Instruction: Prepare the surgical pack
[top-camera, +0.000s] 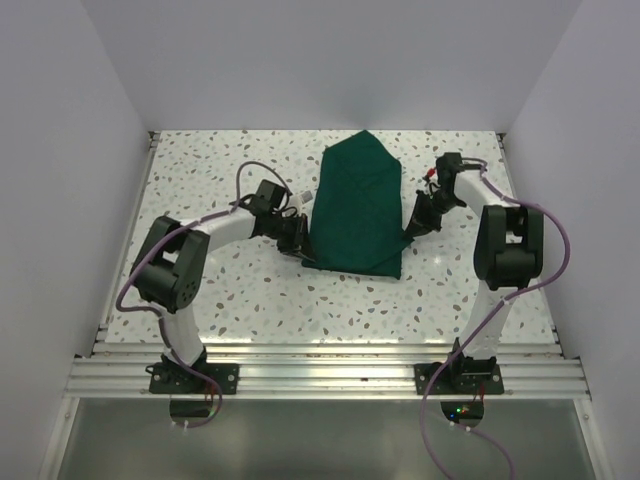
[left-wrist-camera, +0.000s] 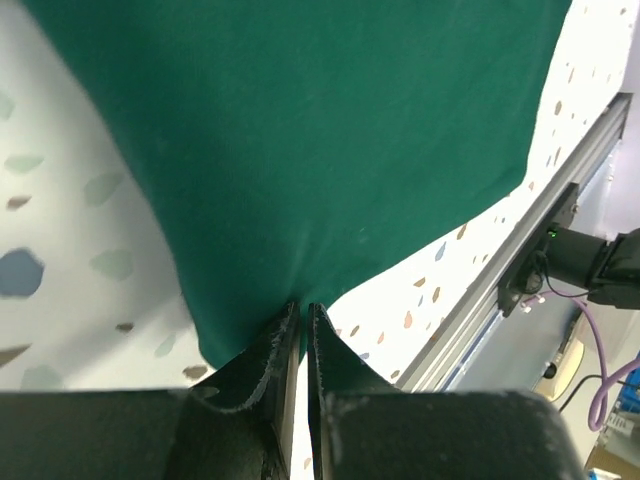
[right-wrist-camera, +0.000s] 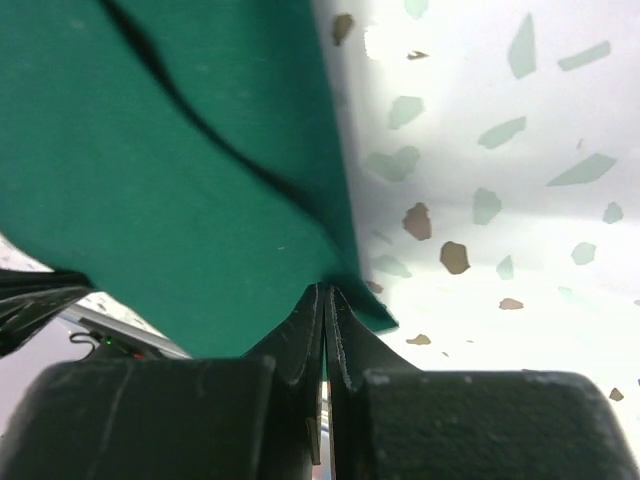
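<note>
Centre of the overhead view: the dark green drape (top-camera: 358, 205) lies folded on the speckled table (top-camera: 220, 290). It has a peak pointing to the top of the frame and its wider edge toward the bottom. The left gripper (left-wrist-camera: 303, 312) is down at the cloth's lower-left corner, jaws pressed almost together with green fabric pinched between them. Over on the right of the frame, the right gripper (right-wrist-camera: 326, 293) is clamped tight on the drape's lower-right edge, cloth caught between its tips. Both arms reach in from either side, and the drape sits between them. In the left wrist view, the aluminium rail (left-wrist-camera: 520, 240) runs along the table's edge at right.
</note>
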